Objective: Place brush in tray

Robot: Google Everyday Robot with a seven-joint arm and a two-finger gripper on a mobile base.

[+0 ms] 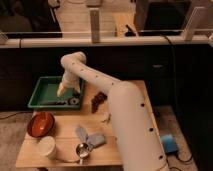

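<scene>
The gripper [64, 90] is hanging low in the green tray [41, 86], wide open and holding nothing.

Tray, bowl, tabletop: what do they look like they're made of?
Tray: likely plastic; uniform green, slight sheen, moulded flared rim.
Bowl: glossy red-brown; glazed ceramic or plastic, can't tell which.
Table: looks like light wood; pale tan, matte.
End effector hangs over the tray's right half.
</scene>
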